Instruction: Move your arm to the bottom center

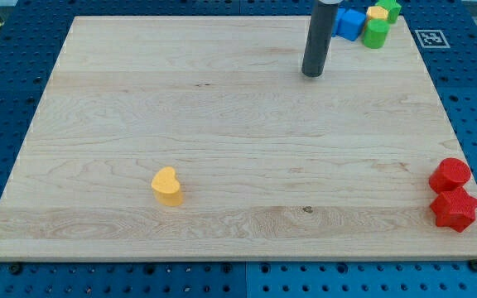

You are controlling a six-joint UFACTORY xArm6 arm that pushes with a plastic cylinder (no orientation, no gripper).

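My dark rod comes down from the view's top, and my tip [312, 73] rests on the wooden board [222, 124] in its upper right part. A cluster of blocks lies just right of the rod at the view's top right: a blue block [351, 24], a green cylinder [376, 34], a small yellow block [377, 13] and another green block [391, 9]. The tip is a short way left and below this cluster, not touching it. A yellow heart block [167, 185] lies at the lower left of centre, far from the tip.
A red cylinder [450, 175] and a red star block [455, 209] sit together at the board's lower right edge. A black-and-white marker tag [431, 38] lies on the blue pegboard surface beyond the board's top right corner.
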